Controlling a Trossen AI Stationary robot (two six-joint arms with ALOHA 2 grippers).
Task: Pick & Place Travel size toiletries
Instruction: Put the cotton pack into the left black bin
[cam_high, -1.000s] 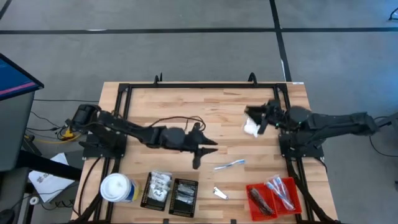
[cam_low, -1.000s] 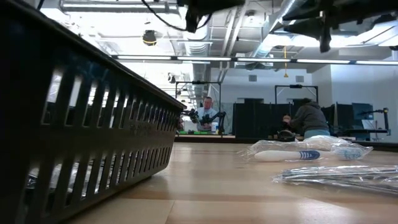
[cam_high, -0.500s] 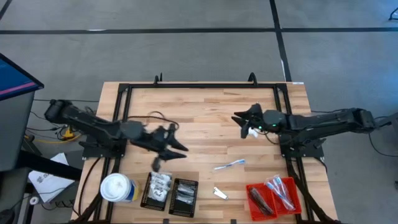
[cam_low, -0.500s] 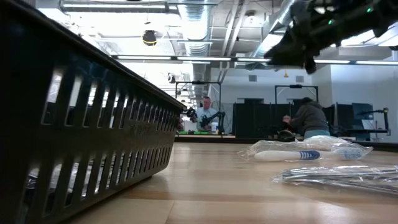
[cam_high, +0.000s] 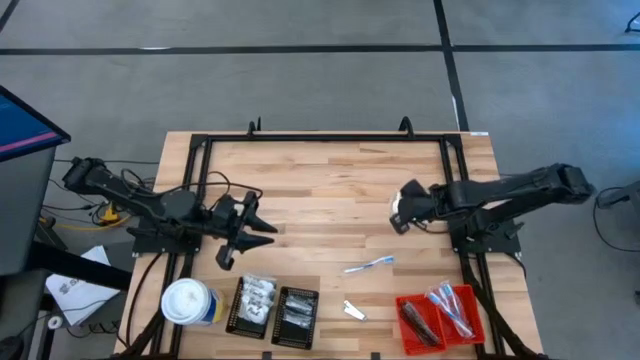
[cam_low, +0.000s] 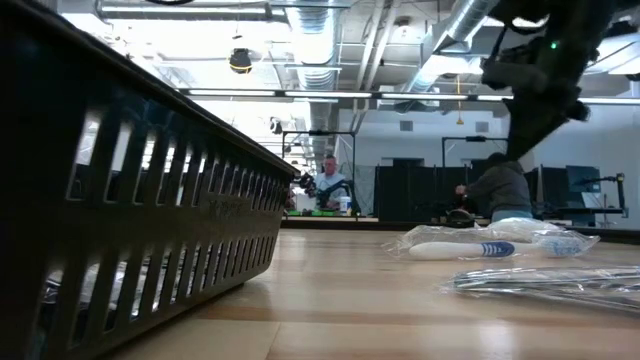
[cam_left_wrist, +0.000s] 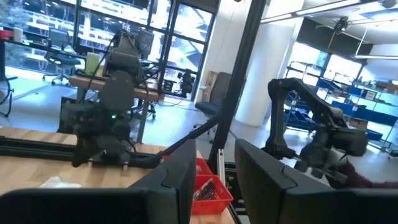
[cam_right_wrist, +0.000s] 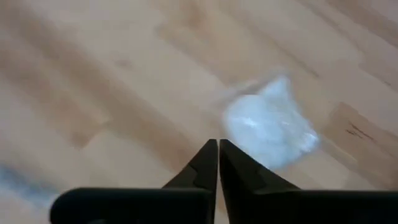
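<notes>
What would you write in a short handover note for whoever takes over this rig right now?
Right pincer: shut, empty, above the white packet lying on the table.
Left pincer: fingers apart, empty, at the table's left side.
Done: items sit in two black trays and the red tray.
Left: white packet, wrapped toothbrush, silvery sachet lie loose on the table.

Matt wood-plank table (cam_high: 330, 180), crinkly plastic packet (cam_right_wrist: 270, 124)
</notes>
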